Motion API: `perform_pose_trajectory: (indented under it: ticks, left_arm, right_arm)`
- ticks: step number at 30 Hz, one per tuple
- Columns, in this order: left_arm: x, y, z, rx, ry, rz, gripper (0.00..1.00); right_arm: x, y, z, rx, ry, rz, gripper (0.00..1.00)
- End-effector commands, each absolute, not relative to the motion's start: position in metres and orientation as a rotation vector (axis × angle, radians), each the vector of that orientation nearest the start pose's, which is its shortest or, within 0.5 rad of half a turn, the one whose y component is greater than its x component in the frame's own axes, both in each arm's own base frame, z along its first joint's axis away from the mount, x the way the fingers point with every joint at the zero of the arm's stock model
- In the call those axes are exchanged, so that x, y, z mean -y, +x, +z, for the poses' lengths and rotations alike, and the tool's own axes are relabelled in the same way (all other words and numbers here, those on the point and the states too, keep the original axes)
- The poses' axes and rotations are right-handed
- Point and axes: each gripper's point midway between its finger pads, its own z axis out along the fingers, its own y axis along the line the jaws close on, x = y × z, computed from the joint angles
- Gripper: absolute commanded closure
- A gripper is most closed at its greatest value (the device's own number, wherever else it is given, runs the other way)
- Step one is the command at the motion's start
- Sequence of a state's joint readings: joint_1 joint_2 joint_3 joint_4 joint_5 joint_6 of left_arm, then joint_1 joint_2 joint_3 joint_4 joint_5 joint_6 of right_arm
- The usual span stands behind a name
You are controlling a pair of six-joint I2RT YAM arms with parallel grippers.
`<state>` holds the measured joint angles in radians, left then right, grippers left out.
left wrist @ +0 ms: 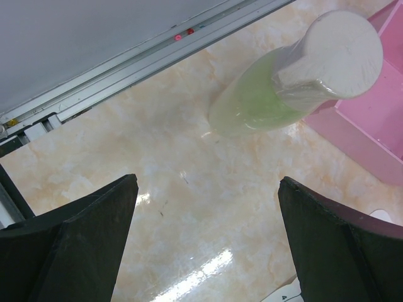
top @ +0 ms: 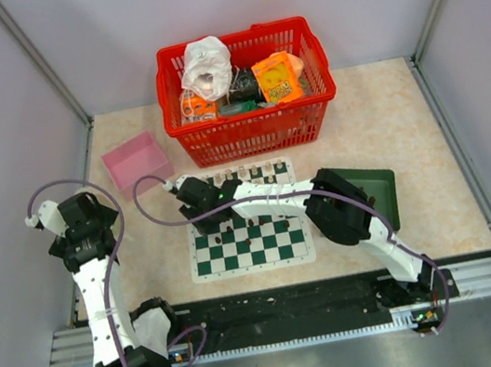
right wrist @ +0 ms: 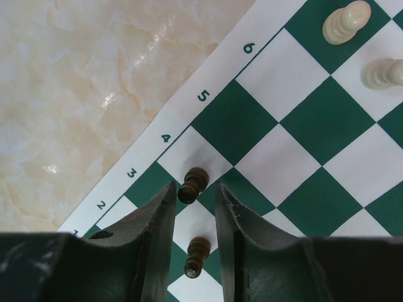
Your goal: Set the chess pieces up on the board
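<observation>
A dark pawn (right wrist: 197, 257) sat on the board (right wrist: 302, 119) by its numbered left edge, between the right gripper's (right wrist: 195, 189) fingers. A second pawn (right wrist: 193, 182) sat at their tips. The claw was narrow, and we saw slim gaps either side of the pawn. The right arm lay stretched leftward across the board. Bare table (right wrist: 94, 75) lay past that edge. The left gripper (left wrist: 208, 182) hung wide open over the table, with a bottle (left wrist: 264, 100) and a pink box (left wrist: 378, 119) just ahead.
</observation>
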<state>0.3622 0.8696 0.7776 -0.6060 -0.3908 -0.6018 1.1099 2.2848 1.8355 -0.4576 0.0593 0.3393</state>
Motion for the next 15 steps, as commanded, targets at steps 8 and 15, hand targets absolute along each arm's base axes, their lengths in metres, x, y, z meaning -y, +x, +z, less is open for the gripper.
perform_pose_trajectory:
  ticks: [8, 15]
  left_arm:
    - [-0.1416, 0.2365, 0.1884, -1.801, -1.194, 0.308, 0.01]
    - [-0.1412, 0.2374, 0.1877, -1.804, -1.191, 0.304, 0.01]
  right_arm:
    - [-0.528, 0.2496, 0.0657, -2.305, -0.931, 0.587, 0.7]
    - [-0.5248, 0.2513, 0.0618, -2.313, -0.931, 0.564, 0.76]
